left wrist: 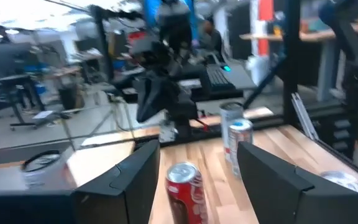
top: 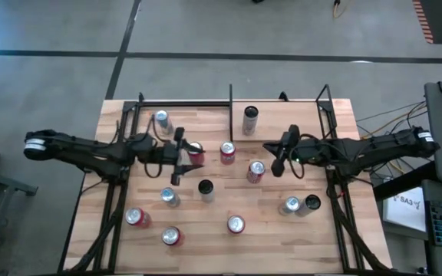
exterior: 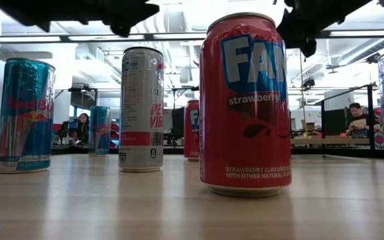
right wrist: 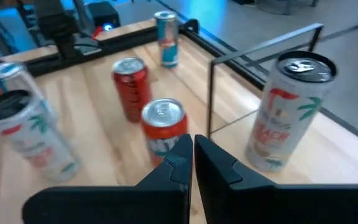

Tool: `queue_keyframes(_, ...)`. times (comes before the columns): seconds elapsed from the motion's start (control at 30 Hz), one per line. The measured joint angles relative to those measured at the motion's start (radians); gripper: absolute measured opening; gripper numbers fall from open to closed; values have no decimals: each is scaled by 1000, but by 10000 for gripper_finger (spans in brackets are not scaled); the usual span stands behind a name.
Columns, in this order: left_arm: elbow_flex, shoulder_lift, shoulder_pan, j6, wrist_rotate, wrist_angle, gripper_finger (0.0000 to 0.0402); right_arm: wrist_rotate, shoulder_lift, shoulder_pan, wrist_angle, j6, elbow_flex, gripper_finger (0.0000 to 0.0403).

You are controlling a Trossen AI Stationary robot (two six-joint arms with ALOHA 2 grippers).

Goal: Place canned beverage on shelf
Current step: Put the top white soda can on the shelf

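Note:
Several beverage cans stand upright on the wooden tabletop. My left gripper (top: pixel 184 157) is open and points level toward the table's right. A red can (left wrist: pixel 185 188) (top: pixel 196 153) stands upright on the table below and beyond its fingertips, with nothing between them. My right gripper (right wrist: pixel 193 149) (top: pixel 275 162) is shut and tips slightly down, just behind an orange-red can (right wrist: pixel 164 127) (top: pixel 255 170). The shelf (top: pixel 282 115), a wood board edged by black rods (right wrist: pixel 253 46), lies along the far edge. A tall white can (right wrist: pixel 291 112) (top: pixel 250 119) stands on it.
More cans stand around: a red one (top: pixel 227 152) in the middle, a dark-topped one (top: pixel 206 188), a silver one (top: pixel 169 197), red ones (top: pixel 136 218) near the front, and a pair (top: pixel 301 204) at the right. A blue can (top: pixel 162 121) stands at the far left.

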Motion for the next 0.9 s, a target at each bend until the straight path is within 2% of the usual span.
queue_keyframes(0.27, -68, -126, 1, -9, -155, 50, 200, -1, 30, -64, 25, -30, 10, 9)
queue_keyframes(0.57, -61, -120, 3, 1, -290, 54, 200, 0, 135, -94, -69, -114, 125, 9)
queue_keyframes(0.9, -61, -108, 3, 1, -296, 54, 200, -105, 268, -189, -302, -181, 280, 9)
